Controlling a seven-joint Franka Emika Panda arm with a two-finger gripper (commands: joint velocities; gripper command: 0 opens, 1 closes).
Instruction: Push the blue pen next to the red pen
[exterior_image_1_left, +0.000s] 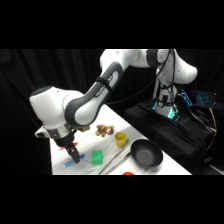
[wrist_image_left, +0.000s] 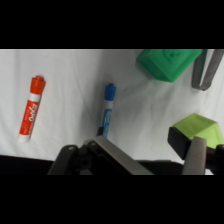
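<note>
Wrist view: the short bright blue pen (wrist_image_left: 107, 111) is seen lying on the white surface (wrist_image_left: 65, 65), its long axis running nearly up and down the picture with a slight lean, the blue cap at the upper end and the paler printed barrel below. Print is carried on the barrel, but it cannot be read. The short red-orange pen (wrist_image_left: 32, 108) is laid well to the blue pen's left, apart from it and roughly parallel, its red cap uppermost; a red script logo is borne on its white barrel, and the letters cannot be made out. The lower end of the blue pen is hidden behind one metal finger (wrist_image_left: 117, 155) of the pincer (wrist_image_left: 155, 155); the second finger (wrist_image_left: 196, 155) is set well apart from the first, so the pincer is spread and nothing is pinched. A green cube (wrist_image_left: 167, 62) is placed at the upper right, with grey metal tongs (wrist_image_left: 206, 67) beside it.

Side view: the pincer (exterior_image_1_left: 75, 156) is held above the blue pen (exterior_image_1_left: 73, 160) near the surface's front left, left of the green cube (exterior_image_1_left: 97, 158). A yellow cup (exterior_image_1_left: 120, 139) and a black pan (exterior_image_1_left: 146, 153) are stood further right.
</note>
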